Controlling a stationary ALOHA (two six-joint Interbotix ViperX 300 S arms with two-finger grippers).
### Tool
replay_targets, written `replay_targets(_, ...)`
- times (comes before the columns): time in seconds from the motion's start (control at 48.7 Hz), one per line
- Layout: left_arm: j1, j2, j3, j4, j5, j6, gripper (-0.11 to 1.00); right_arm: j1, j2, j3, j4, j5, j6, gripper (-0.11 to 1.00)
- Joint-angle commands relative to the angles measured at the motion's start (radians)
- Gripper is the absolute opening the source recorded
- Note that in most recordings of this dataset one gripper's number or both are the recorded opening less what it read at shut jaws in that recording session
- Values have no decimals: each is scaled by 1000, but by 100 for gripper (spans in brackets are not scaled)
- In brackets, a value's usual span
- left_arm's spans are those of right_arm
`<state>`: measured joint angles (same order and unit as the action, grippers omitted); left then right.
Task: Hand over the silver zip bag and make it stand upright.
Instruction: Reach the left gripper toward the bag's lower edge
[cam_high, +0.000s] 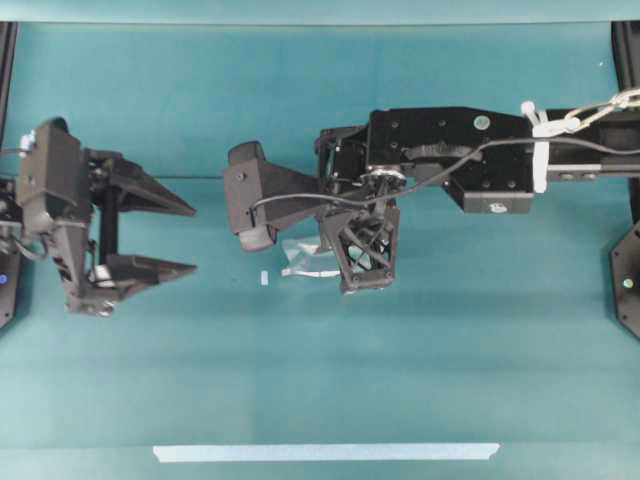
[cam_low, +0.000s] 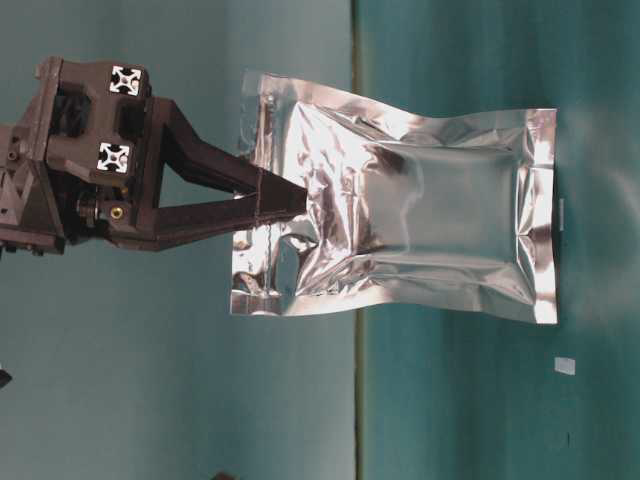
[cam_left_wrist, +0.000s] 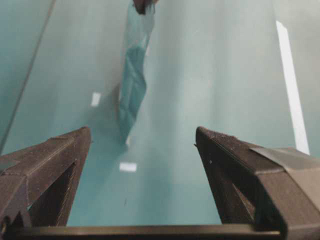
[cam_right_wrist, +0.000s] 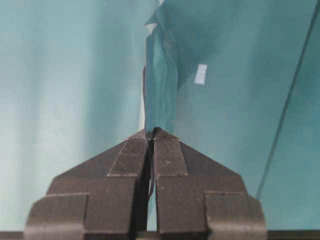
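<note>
Left gripper (cam_high: 190, 240): jaws spread wide, holding nothing, bare teal table (cam_high: 420, 360) between the fingers (cam_left_wrist: 55, 170).
Open room: clear surface between the left gripper and the silver zip bag (cam_low: 400, 210), which stands at its 12 o'clock in the left wrist view.
White scrap (cam_high: 264, 279): lies on the table just beside the bag.
Silver zip bag: upright, lower edge at the table.
Right gripper (cam_right_wrist: 151, 134): jaws pinched tight on the bag's top edge.
Tape strip (cam_high: 325, 452): along the table's 6 o'clock edge overhead.
</note>
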<state>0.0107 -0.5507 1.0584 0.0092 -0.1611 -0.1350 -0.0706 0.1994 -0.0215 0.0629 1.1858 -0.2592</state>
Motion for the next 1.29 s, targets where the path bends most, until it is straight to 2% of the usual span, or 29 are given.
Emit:
replay_targets(0.0,-3,60,-3,2,-74,3,94,2,-9,-6,-2,0,3,1)
replay_targets(0.144,3,195,-14,0,-198,5,96,2,-9,-8,-2,-5,5,1)
replay_targets(0.534,32,485,-55,0,-390,3,97,6,5,-8,-2,-5,6,1)
replay_targets(0.862,66,572,-137,0,-414,9,97,14,8,-11,-2,-2,6,1)
replay_targets(1.273,26,669,-204,0,-422,0,97,15,8,-12,-2,-8,6,1)
